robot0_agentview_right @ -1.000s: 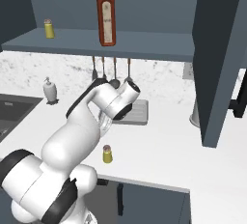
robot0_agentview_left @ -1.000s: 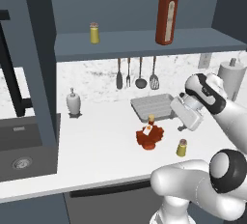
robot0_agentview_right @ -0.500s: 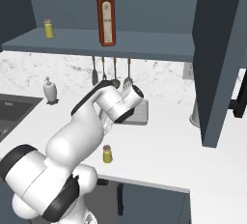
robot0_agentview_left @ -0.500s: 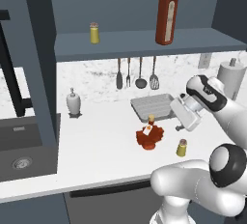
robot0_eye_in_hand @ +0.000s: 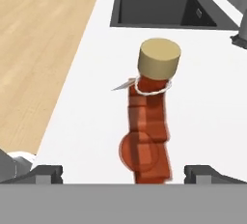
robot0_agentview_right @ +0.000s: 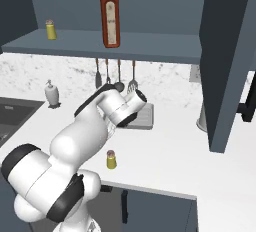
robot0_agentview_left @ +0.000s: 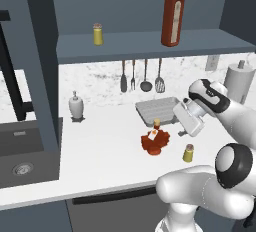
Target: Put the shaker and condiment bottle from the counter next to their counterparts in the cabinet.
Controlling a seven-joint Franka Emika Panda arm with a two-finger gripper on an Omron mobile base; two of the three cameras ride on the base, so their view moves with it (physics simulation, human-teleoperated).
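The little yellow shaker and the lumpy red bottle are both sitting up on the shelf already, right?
Not quite. The lumpy red condiment bottle and a yellow shaker sit on the white counter, as the left base view shows. The yellow one on the cabinet shelf is its twin.

arm: white Franka arm, rises from base, elbow bent, forearm reaching forward over the counter
wrist: angled down and toward the left
gripper: jaws spread wide, nothing between them
fingertips: two dark tips, well apart, level with each other
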